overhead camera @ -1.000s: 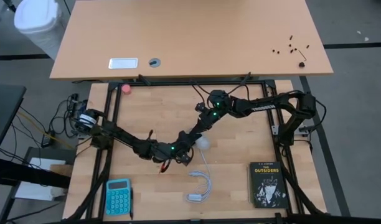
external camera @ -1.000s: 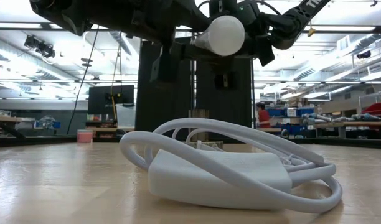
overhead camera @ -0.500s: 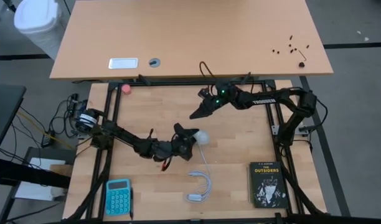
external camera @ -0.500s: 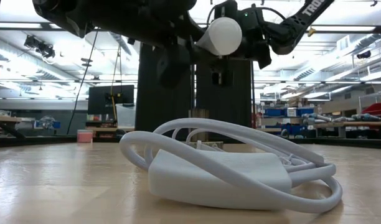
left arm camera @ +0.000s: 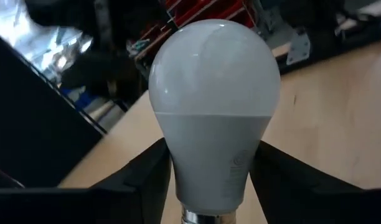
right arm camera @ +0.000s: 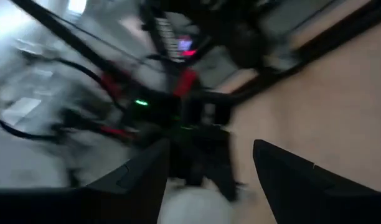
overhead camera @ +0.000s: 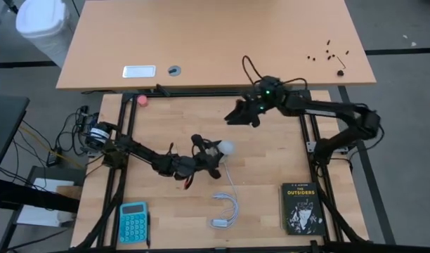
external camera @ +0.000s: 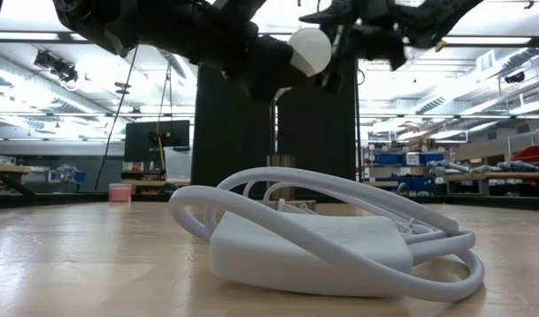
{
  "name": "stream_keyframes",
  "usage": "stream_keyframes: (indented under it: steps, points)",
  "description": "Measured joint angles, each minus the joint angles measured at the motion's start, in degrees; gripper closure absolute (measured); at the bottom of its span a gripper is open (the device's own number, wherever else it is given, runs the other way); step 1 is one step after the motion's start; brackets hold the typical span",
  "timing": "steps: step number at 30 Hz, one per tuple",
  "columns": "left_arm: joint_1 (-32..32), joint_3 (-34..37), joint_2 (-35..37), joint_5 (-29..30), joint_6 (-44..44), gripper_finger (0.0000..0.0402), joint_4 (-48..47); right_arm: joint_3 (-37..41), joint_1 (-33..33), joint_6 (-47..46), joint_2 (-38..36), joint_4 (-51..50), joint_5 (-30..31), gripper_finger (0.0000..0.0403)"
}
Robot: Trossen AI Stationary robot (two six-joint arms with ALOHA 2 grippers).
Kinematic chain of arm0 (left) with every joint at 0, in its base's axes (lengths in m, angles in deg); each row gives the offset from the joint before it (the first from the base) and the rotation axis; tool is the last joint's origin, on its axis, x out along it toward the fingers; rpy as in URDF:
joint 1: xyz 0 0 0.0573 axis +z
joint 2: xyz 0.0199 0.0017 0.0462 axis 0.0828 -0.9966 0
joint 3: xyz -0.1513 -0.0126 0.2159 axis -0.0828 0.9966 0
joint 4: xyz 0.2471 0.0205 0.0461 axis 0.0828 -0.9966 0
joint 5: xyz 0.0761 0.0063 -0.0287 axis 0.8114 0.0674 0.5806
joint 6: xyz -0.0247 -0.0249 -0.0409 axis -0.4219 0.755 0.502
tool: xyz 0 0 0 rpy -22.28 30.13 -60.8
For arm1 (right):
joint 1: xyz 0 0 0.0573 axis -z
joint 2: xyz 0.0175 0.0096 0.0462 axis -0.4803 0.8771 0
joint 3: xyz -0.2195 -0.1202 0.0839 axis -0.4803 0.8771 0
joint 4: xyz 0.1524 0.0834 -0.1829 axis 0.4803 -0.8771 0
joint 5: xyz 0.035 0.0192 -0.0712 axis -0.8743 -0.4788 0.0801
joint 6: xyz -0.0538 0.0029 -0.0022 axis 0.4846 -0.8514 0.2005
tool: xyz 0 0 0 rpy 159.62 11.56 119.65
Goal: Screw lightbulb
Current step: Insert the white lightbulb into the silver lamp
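Right gripper (overhead camera: pixel 234 117) has pulled away from the lightbulb (overhead camera: pixel 227 147) toward the table's far side — jaws parted, holding nothing. Left gripper (overhead camera: pixel 209 156) pinches the lightbulb near its base, raised over mid-table, globe outward. No socket visible. Judgement: keep the bulb axis steady and present the screw base squarely before twisting, to avoid cross-threading. Readable: book (overhead camera: pixel 301 208) titled "THE OUTSIDERS"; other labels illegible.

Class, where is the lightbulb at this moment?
In the high view the lightbulb sits near the table's middle, held off the surface by the left gripper, above the coiled white cable.
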Motion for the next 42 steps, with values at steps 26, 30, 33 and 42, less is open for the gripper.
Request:
stream_keyframes:
  steps: [26, 30, 33, 42]
  points:
    - [7.83, 0.00, -8.64, -17.71, 24.39, 0.0206, 6.65, 2.73, -13.24, 22.93, -16.08, -31.82, 40.37, 0.0164]
    - [8.01, 0.04, -12.12, -17.97, 24.69, 0.0206, 13.61, 5.93, -14.34, 21.34, -17.96, -31.37, 43.51, 0.0165]
    - [8.81, 0.62, -12.72, -19.77, 25.42, 0.0206, 18.46, 8.39, -14.84, 19.42, -19.40, -29.03, 43.82, 0.0165]
    - [9.22, 12.31, -12.72, -20.98, 29.06, 0.0206, 39.87, 13.21, -17.27, 15.00, -22.57, -28.41, 44.98, 0.0167]
